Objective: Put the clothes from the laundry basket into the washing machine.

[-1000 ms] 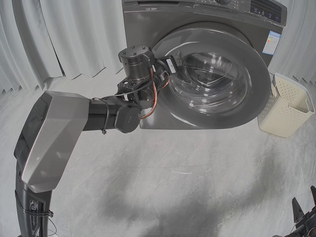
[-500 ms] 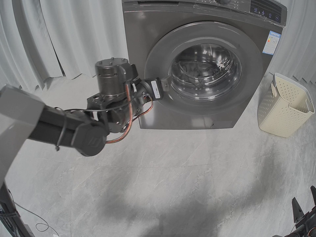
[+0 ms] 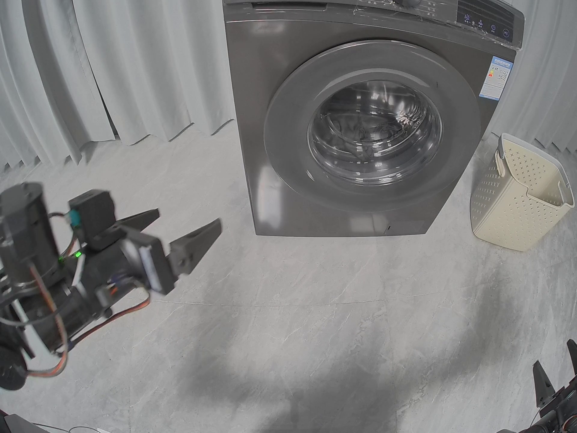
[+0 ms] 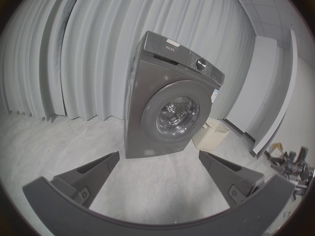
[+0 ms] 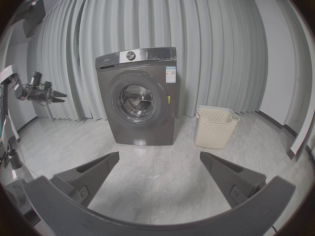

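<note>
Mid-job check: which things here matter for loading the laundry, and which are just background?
Job:
washing machine, its door shut
laundry basket beside it
left gripper, open
right gripper, open

Background:
curtains
floor

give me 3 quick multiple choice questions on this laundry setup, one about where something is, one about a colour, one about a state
1. Where does the laundry basket stand?
A. on top of the machine
B. on the floor, at the robot's right of the washing machine
C. at the robot's left of the machine

2. What colour is the basket?
A. cream
B. blue
C. red

3. How is the machine's door?
A. swung wide open
B. shut
C. taken off

Answers:
1 B, the head view shows it on the floor beside the machine's right side.
2 A, its perforated walls are cream.
3 B, the round door lies flush against the machine's front.
</note>
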Available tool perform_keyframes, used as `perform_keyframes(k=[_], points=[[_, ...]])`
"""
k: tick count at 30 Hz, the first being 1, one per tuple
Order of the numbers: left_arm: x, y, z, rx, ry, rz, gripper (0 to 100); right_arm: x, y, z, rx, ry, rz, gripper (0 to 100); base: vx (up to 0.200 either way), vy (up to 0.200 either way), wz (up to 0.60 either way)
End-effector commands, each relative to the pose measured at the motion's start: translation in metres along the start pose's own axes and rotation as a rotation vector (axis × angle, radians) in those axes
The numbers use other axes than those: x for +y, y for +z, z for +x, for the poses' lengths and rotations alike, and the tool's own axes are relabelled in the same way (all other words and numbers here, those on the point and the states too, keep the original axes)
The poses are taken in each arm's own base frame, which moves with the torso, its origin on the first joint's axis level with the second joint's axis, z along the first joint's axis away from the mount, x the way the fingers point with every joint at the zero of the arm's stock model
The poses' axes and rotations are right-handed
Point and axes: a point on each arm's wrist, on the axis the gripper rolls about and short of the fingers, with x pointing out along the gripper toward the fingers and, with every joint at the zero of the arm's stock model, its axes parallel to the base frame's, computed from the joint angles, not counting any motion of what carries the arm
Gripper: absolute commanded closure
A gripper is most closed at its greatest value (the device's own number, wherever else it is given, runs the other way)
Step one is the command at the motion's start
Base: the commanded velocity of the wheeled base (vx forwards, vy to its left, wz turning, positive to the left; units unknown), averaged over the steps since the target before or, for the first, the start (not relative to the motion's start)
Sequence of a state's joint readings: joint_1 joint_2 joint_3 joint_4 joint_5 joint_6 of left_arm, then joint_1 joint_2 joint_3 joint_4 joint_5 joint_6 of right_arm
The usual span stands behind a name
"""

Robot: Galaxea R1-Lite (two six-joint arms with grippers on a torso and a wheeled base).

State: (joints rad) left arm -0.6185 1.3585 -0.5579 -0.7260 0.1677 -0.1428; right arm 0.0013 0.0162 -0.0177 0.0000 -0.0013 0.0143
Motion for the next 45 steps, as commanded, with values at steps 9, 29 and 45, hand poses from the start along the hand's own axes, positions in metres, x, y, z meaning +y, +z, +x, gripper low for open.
perform_keyframes(k=[9,29,45], points=[[0.05,-0.1,-0.185,-0.091,0.219,0.105,0,0.0,-0.005,0.001,0.014,0.003,0.0,0,0.0,0.0,0.0],[0.047,-0.141,-0.217,-0.083,0.447,0.027,0,0.0,-0.005,0.001,0.014,0.001,-0.002,0,0.0,0.0,0.0],[0.042,-0.149,-0.221,-0.092,0.432,0.096,0,0.0,-0.005,0.001,0.014,0.004,-0.002,0,0.0,0.0,0.0]])
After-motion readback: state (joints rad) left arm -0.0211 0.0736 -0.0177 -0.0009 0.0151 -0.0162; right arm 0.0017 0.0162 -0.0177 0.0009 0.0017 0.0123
